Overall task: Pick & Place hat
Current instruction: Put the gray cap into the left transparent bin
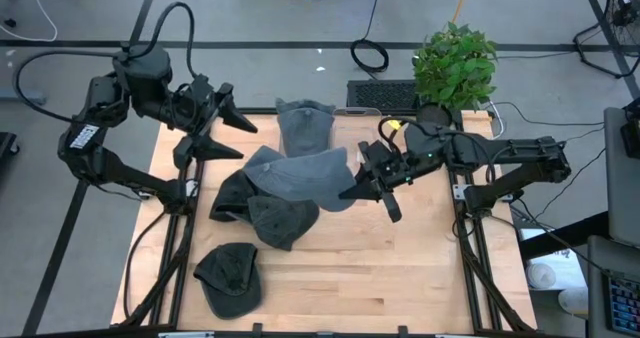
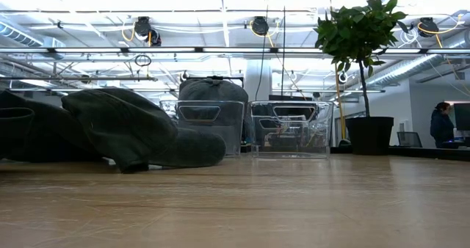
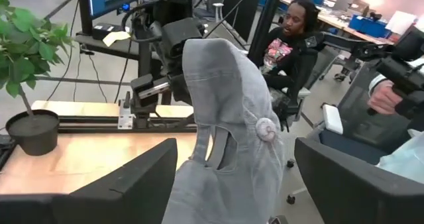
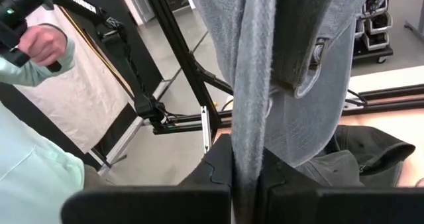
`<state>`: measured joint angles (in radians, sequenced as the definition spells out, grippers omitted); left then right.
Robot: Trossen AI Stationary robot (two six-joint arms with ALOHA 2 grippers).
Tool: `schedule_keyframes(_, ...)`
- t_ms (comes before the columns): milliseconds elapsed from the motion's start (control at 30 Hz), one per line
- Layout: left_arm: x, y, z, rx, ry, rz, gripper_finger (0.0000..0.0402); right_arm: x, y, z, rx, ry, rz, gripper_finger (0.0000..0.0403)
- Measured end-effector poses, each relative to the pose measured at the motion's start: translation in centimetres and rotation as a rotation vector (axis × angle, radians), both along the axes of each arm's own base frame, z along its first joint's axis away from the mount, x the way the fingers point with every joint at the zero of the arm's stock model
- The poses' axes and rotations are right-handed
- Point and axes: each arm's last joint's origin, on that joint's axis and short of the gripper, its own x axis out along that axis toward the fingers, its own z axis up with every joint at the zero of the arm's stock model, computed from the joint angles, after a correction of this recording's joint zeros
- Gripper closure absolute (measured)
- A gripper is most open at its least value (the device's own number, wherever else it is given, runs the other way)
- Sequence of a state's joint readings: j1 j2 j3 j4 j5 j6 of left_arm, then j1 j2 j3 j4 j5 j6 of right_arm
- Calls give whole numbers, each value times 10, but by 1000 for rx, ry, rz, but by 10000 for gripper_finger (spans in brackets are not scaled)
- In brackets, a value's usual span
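seated person [image 3: 286,52] — left wrist only

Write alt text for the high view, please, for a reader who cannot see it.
The right gripper is shut on the light grey fabric cap, held above a pile of dark grey caps on the wooden table. The left gripper is open near the table's far left corner.

I see hats heaped [image 1: 265,203] mid-table, one hat [image 1: 229,275] apart toward the near-left corner, another [image 1: 304,125] at the far edge (potted plant [image 1: 455,66] further right).
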<state>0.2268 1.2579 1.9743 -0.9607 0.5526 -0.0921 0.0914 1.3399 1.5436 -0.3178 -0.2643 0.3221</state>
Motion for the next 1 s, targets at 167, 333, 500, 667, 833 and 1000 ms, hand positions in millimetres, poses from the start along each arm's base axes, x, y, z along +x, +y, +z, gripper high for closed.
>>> schedule_keyframes(167,7,-2,-2,-1,14,-16,97,0,0,1,10,-11,-4,403)
schedule_keyframes(333,24,-4,-8,-6,48,-36,85,0,0,1,10,-11,-5,403)
schedule_keyframes(500,38,-7,-13,-6,59,-58,78,0,0,1,17,-4,-5,403)
schedule_keyframes(667,45,-14,-13,-20,58,-87,89,0,0,-2,20,26,-7,403)
schedule_keyframes(833,53,-22,-18,-28,86,-124,107,0,0,-1,15,14,-9,403)
schedule_keyframes(1000,61,-27,-22,-38,112,-132,125,0,0,-1,13,12,-8,403)
